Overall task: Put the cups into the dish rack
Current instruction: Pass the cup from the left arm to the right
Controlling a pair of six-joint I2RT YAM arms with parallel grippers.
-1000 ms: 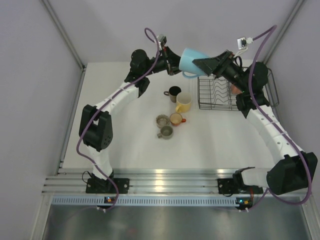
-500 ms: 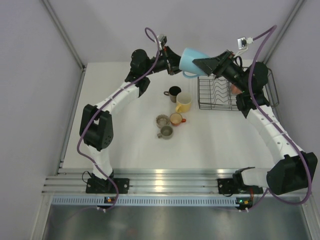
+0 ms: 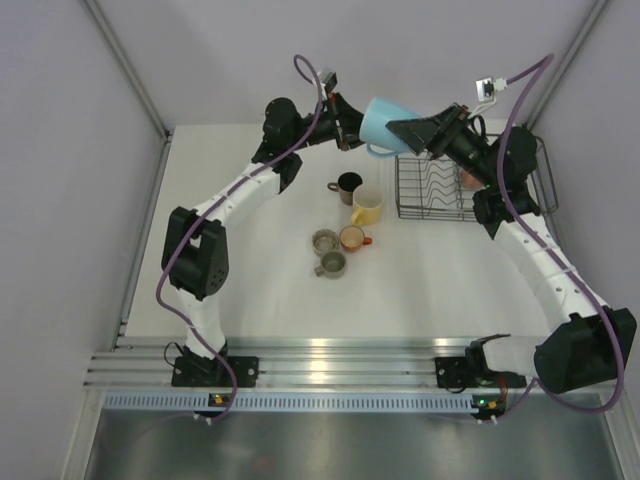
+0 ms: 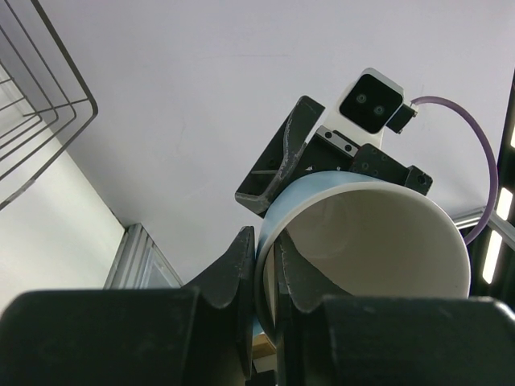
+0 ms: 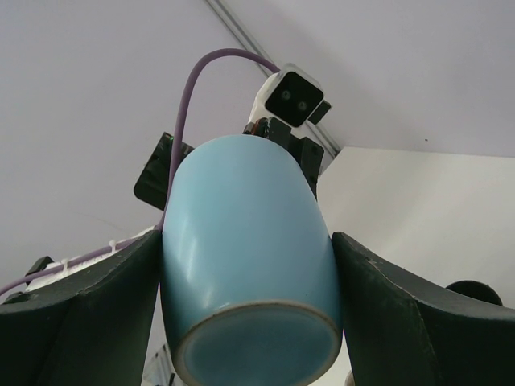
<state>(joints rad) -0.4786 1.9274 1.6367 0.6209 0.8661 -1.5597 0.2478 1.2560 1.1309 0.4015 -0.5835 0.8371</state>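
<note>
Blue cup (image 3: 378, 121) aloft between left gripper (image 4: 265, 245) (at rim) and right gripper (image 3: 402, 128).

From above we see only a salmon patch of one cup (image 3: 466, 177) in the dish rack (image 3: 432, 188); the right arm (image 3: 505, 160) covers the rest. The right fingers (image 5: 80, 322) press the light blue cup (image 5: 245, 257) from both sides

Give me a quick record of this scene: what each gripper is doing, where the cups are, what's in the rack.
left gripper: pinching the light blue cup by its rim, in the air
right gripper: fingers against both sides of that cup
table: dark brown cup, yellow cup, orange cup, two grey-olive cups
dish rack: one pink-salmon cup, partly hidden
</note>
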